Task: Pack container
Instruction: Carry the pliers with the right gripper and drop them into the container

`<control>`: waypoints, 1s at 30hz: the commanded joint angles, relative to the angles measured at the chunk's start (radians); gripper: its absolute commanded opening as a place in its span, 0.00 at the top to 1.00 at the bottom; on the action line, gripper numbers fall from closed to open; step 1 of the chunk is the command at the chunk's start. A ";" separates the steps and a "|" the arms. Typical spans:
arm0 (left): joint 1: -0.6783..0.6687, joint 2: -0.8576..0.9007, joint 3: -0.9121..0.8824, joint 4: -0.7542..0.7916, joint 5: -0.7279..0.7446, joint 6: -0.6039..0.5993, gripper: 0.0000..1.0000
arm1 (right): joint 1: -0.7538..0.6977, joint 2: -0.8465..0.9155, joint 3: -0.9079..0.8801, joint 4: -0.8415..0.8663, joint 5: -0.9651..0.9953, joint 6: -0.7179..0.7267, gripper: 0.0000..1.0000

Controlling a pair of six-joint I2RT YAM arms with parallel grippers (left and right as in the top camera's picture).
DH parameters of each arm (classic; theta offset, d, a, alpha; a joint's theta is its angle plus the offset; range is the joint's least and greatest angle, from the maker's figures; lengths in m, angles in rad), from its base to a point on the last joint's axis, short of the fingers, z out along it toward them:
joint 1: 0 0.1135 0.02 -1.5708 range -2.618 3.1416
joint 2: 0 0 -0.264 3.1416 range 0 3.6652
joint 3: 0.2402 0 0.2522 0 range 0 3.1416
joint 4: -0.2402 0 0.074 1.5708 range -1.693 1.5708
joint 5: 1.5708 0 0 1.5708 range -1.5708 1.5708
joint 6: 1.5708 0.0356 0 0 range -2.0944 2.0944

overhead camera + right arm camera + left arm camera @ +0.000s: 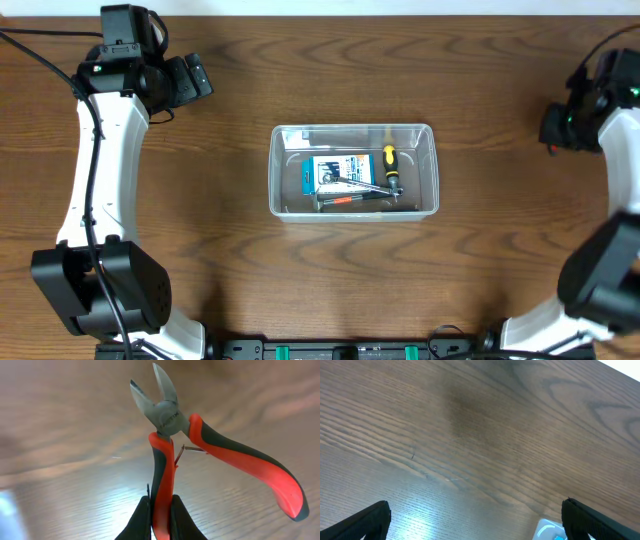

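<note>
Tool first: you have one pair of red-and-black cutters pinched in the right gripper by one handle only. The second handle splays free and the blades are parted. This gripper sits well right of the container. Your left gripper has its fingers spread wide with nothing between them, well up-left of the container.

Container: one, mid-table, with bare wood on all four sides. Inside:
- one blue-and-white box
- one yellow-handled screwdriver
- one red-gripped tool
</note>
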 commanded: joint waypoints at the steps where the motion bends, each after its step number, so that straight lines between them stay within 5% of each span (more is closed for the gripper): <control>1: 0.002 0.000 0.014 -0.002 0.003 -0.012 0.02 | 0.055 -0.107 0.007 -0.011 -0.102 -0.076 0.99; 14: 0.002 0.000 0.013 -0.001 0.003 -0.012 0.02 | 0.481 -0.287 0.007 -0.144 -0.151 -0.320 0.99; 22: 0.002 0.000 0.014 -0.001 0.003 -0.012 0.02 | 0.755 -0.236 0.006 -0.135 -0.100 -0.386 0.99; 30: 0.002 0.000 0.014 -0.002 0.003 -0.012 0.02 | 0.852 -0.055 0.006 -0.127 -0.074 -0.390 0.99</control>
